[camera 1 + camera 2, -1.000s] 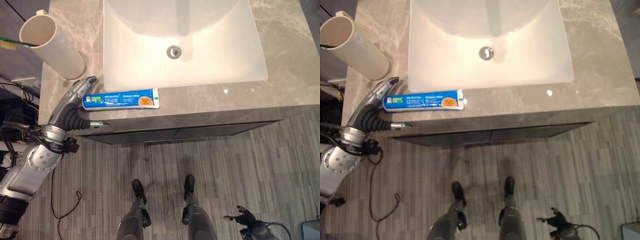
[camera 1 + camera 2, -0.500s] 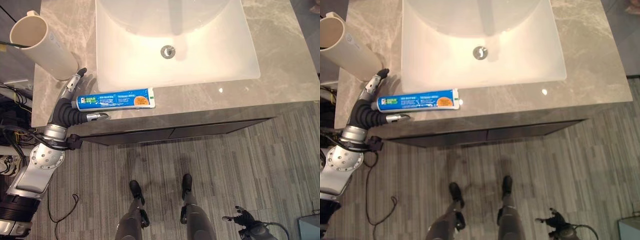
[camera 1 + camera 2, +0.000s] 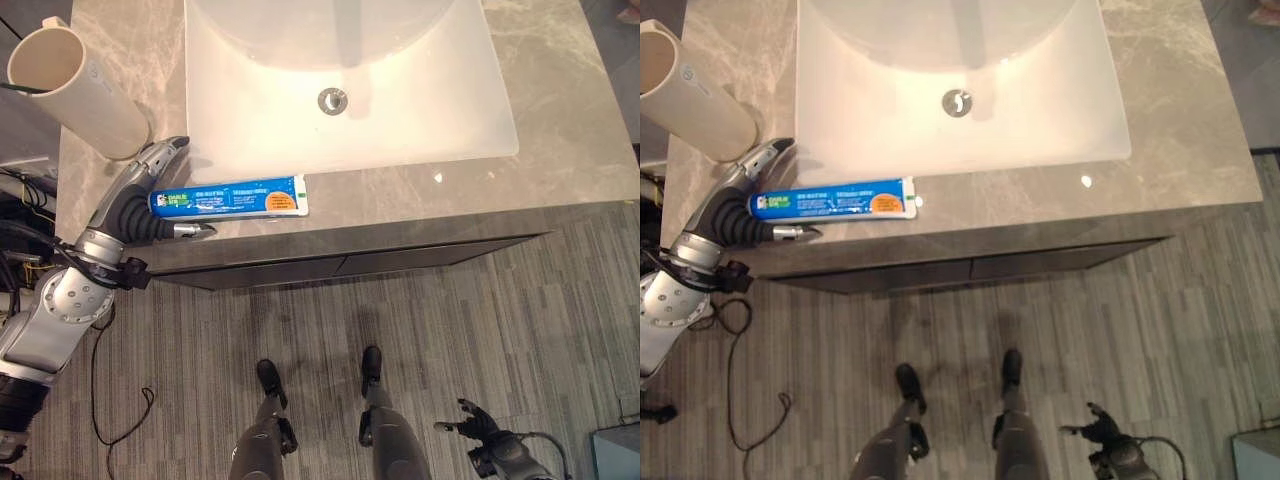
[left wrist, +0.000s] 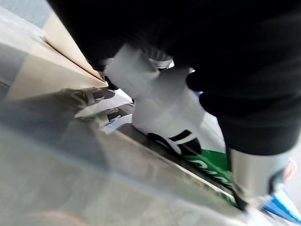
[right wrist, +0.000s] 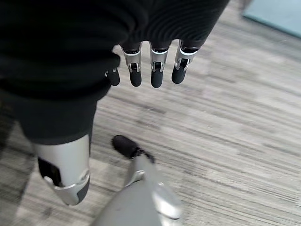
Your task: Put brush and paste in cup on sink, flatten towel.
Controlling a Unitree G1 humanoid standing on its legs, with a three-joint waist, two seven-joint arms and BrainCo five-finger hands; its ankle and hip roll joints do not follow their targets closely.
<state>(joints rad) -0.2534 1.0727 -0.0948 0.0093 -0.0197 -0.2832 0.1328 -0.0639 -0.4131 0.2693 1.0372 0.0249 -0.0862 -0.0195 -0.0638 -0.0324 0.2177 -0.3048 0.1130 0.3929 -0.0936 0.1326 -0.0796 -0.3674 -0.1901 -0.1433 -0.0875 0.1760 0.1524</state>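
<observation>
Toothpaste tube [image 3: 228,197] flat on bench [image 3: 560,130], left hand [image 3: 140,195] straddling its end, fingers loose, right hand [image 5: 141,61] relaxed, empty.

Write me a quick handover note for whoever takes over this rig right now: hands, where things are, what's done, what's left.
Left robot hand: at the cap end of the toothpaste tube, fingers behind it, thumb in front; a closed grip cannot be confirmed.
Right robot hand: hanging low over the floor, fingers relaxed, holding nothing.
Toothpaste tube lies flat on the counter in front of the sink basin.
Cup stands at the counter's left rear, a thin handle poking over its rim, likely the brush.
Left: put the paste in the cup, then flatten the towel.
</observation>
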